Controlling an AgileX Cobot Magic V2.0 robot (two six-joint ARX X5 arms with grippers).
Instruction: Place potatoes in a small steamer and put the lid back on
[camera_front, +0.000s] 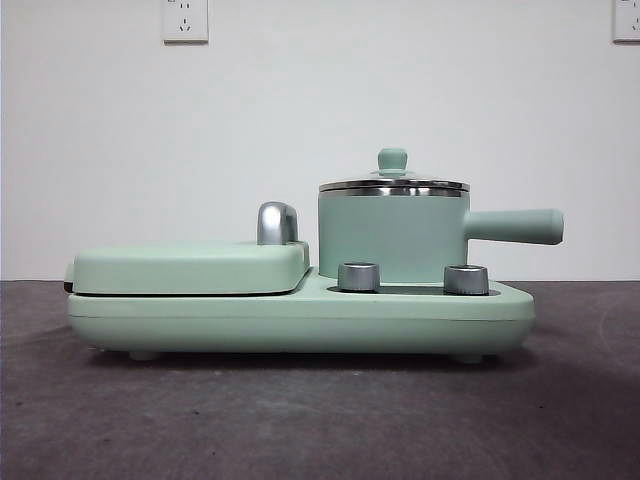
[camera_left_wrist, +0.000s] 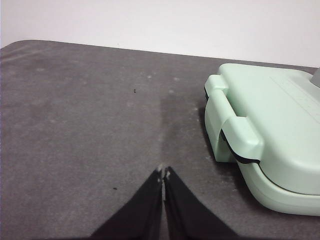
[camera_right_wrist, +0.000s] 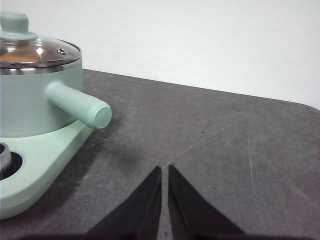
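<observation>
a: fingers of the left gripper (camera_left_wrist: 163, 172): what state, and where?

b: pressed together, tips meeting, holding nothing, above bare grey desk (camera_left_wrist: 85, 125). the closed griddle cover (camera_left_wrist: 280, 120) of the mint-green cooker lies near, off to one side, apart from the fingers.

a: and the right gripper (camera_right_wrist: 165, 169)?

b: fingers likewise brought together, only a hairline slit between them, empty. they hang over the desk beside the cooker base (camera_right_wrist: 35, 170), apart from the steamer's side handle (camera_right_wrist: 77, 105).

a: position of the small steamer (camera_front: 392, 238)?

b: upright on the cooker base, at the right end in the front view, behind two steel dials (camera_front: 359, 276). its straight handle points right, away from the griddle cover.

a: the lid (camera_front: 393, 181)?

b: seated flat on the steamer's steel rim, knob (camera_front: 392, 159) upward. in the right wrist view an orange-brown patch (camera_right_wrist: 20, 56) shows through the glass; whether this is the potatoes cannot be told for certain.

a: other labelled parts?

b: a chrome handle (camera_front: 277, 223) rising behind the griddle cover; wall sockets (camera_front: 185, 20) on the white wall.
</observation>
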